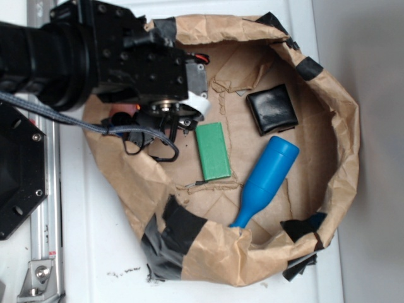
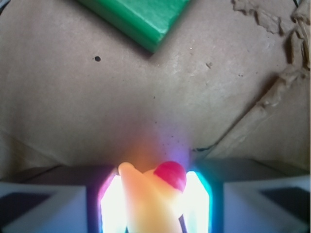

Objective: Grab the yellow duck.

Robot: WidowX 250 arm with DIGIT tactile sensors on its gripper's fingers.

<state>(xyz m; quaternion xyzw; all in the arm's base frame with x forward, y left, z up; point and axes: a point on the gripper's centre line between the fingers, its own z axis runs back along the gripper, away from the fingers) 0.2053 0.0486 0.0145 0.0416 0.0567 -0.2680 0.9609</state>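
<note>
The yellow duck (image 2: 148, 201) fills the gap between my lit finger pads (image 2: 111, 206) at the bottom of the wrist view. Its red-orange beak (image 2: 171, 174) points up and to the right. My gripper (image 2: 154, 204) is shut on the duck, and both pads press its sides. In the exterior view the gripper (image 1: 163, 113) hangs over the left part of the brown paper basin (image 1: 344, 132). There the black arm body hides the duck. The basin's cardboard floor (image 2: 160, 107) lies beyond the fingertips.
A green block (image 1: 213, 150) (image 2: 141, 19) lies just right of the gripper. A blue bottle-shaped pin (image 1: 268, 177) lies diagonally further right. A black square object (image 1: 272, 109) sits at the back right. The crumpled, taped paper walls ring the whole area.
</note>
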